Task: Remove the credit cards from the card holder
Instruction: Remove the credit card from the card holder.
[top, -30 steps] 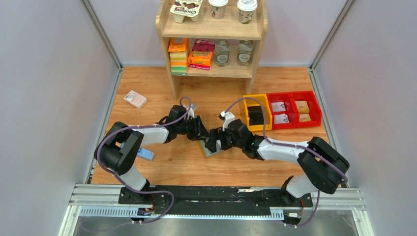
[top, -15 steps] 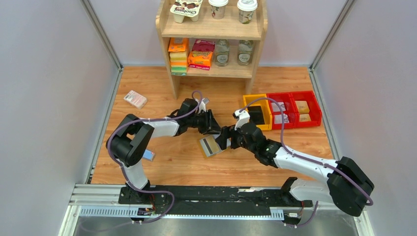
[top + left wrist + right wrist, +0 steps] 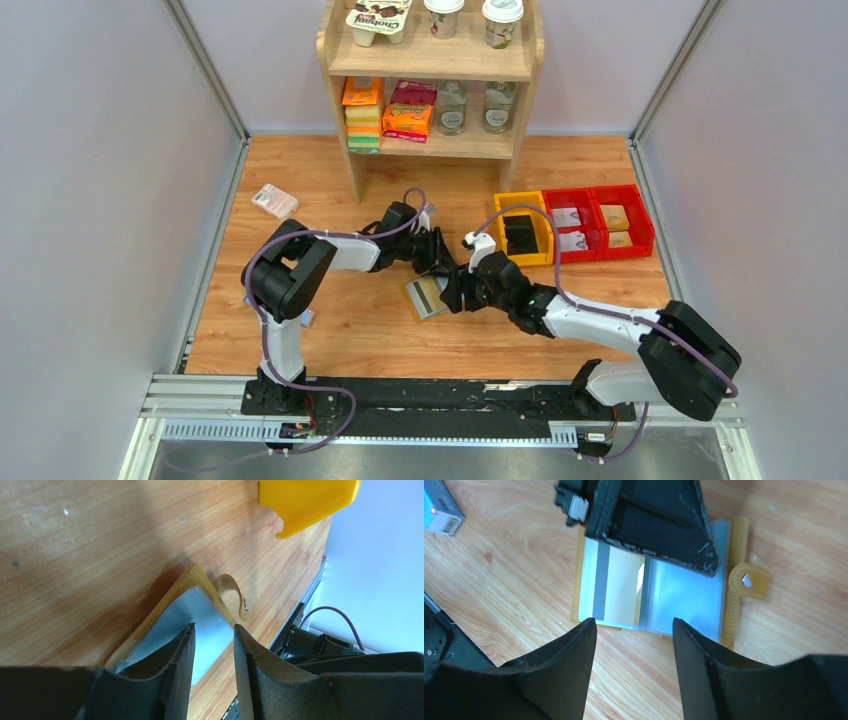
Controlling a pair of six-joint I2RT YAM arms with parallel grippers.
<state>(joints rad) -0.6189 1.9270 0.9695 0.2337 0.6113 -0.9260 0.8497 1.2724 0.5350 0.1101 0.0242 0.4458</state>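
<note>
The tan-brown leather folding card holder lay open on the wooden table, left gripper narrowly parted over it, right gripper spread wide above

We see the tan card holder lying open and flat near the middle of the desk, grey-blue sleeves facing up. One sleeve holds a cream card with a grey stripe, and the snap tab is spread outward.

Card holder: one. Striped card inside: one. Yellow bin: one. Red bins: two. Lidded cups: two. Glass jars: two. Pink-white packet: one. Blue box: one. Wooden shelf: one.
</note>
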